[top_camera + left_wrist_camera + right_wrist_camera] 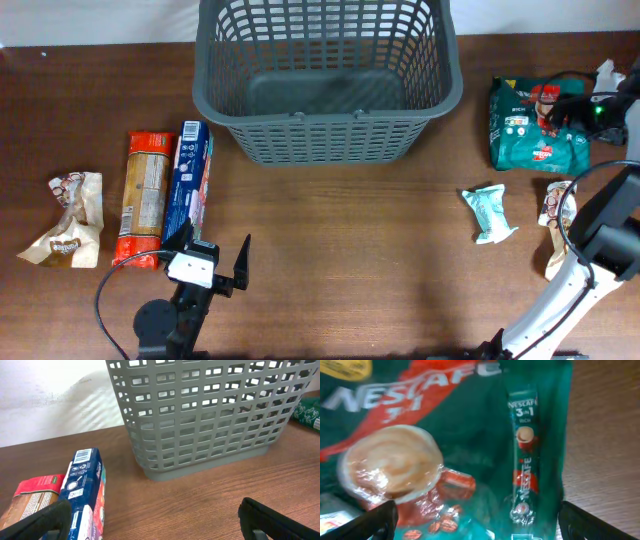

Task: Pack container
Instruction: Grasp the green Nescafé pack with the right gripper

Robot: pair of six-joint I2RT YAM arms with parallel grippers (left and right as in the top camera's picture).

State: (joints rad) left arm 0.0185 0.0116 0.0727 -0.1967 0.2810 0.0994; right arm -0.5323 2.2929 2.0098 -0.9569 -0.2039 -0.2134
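The container, a large dark gray lattice basket, stands empty at the back centre and fills the upper left wrist view. My left gripper is open and empty, well above the table in front, its left finger next to a blue box, which also shows in the left wrist view. My left gripper shows there too. My right gripper is open just above a green Nescafe bag. The bag fills the right wrist view.
A red-orange pack lies beside the blue box, and a beige snack pack lies farther left. A pale teal pack and a small brown-white pack lie at the right, near the right arm's base.
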